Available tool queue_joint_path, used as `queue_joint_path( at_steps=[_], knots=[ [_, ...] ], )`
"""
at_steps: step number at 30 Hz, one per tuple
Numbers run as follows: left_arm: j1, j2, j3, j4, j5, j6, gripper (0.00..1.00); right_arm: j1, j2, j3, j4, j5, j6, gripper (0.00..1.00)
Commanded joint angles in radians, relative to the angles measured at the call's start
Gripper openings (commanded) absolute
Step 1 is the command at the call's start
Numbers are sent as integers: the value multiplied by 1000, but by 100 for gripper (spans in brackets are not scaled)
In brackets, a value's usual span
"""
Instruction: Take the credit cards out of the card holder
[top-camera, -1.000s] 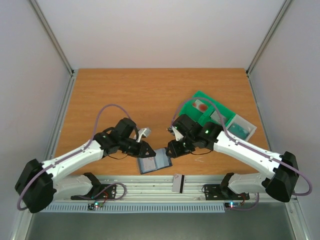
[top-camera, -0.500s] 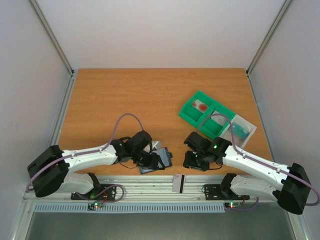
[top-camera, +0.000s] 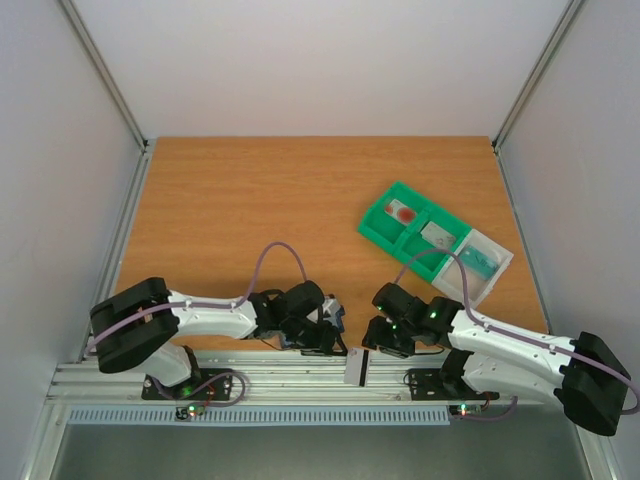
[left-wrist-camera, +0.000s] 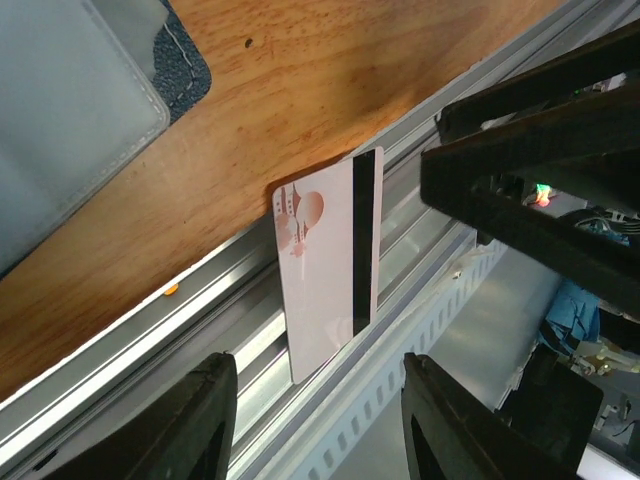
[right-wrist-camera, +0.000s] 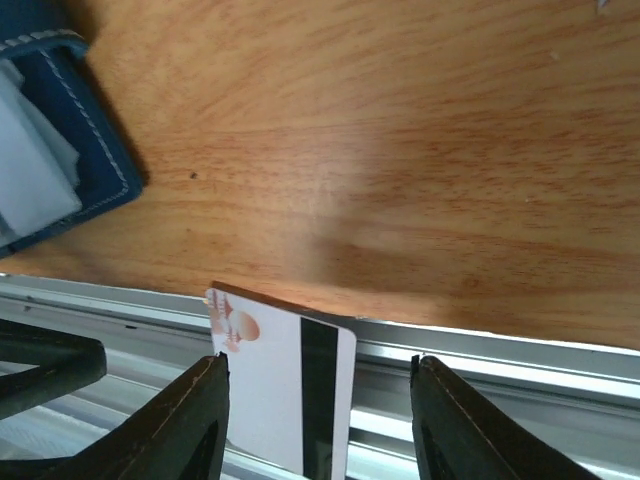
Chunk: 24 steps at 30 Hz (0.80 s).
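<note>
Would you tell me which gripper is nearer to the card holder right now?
Left. The left gripper is right beside the card holder, at its near edge; the right gripper is apart from it, farther right.

Wooden table (top-camera: 250, 200) — green compartmented tray (top-camera: 383, 232) sits right rear, angled. Slate-blue card holder (left-wrist-camera: 80, 120) lies flat nr the front edge, approx centre. Whitish card (top-camera: 356, 367) w/ black stripe lies on the front metal rail (top-camera: 250, 375) — top end at the wood's edge.

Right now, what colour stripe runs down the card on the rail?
Black; card clearest in left wrist view.
</note>
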Motion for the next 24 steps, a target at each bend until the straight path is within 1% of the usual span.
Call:
queue_joint_path(
  at_steps=[1, 10, 13, 17, 20, 24],
  knots=[
    [-19, 35, -20, 111, -19, -58, 46, 27, 3, -46, 88, -6, 42, 50],
    [-28, 83, -37, 149, -50, -106, 45, 68, -2, -123, 189, 6, 85, 45],
    [-34, 113, -42, 206, -48, -122, 45, 78, 7, -133, 222, 2, 84, 43],
    [-35, 169, -69, 343, -31, -175, 44, 83, 33, -149, 247, 1, 85, 42],
    [-35, 210, -87, 417, -18, -213, 42, 86, 51, -182, 327, -17, 102, 42],
    [-35, 235, -91, 444, -12, -230, 39, 97, 72, -205, 393, -23, 119, 40]
  ],
)
